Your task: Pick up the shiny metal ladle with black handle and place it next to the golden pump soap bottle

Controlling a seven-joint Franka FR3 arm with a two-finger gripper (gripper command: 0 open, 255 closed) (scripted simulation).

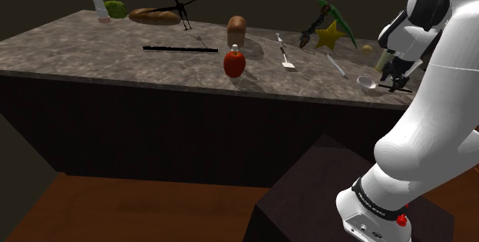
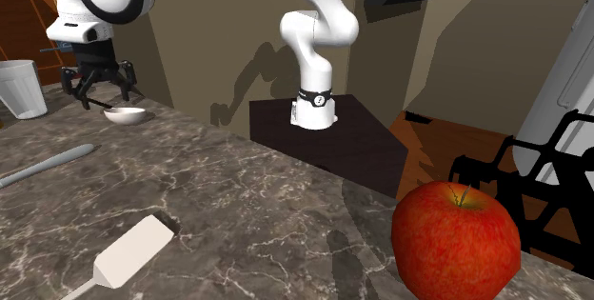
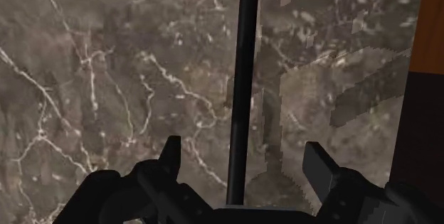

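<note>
Apple (image 2: 457,241): red, close up on the marbled table (image 2: 286,203), at the second exterior view's lower right.
Spatula (image 2: 128,250): white, flat on the table, toward that view's lower left.
Ladle (image 2: 126,114): far end of the table, pale bowl up, black handle (image 3: 242,80) running under the tool.
Tool (image 3: 243,155): open, fingers (image 3: 171,151) astride the handle without touching it.

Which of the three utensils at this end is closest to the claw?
The ladle, pale bowl and black handle: the open claw straddles its handle. The white spatula and grey utensil lie farther off.
</note>
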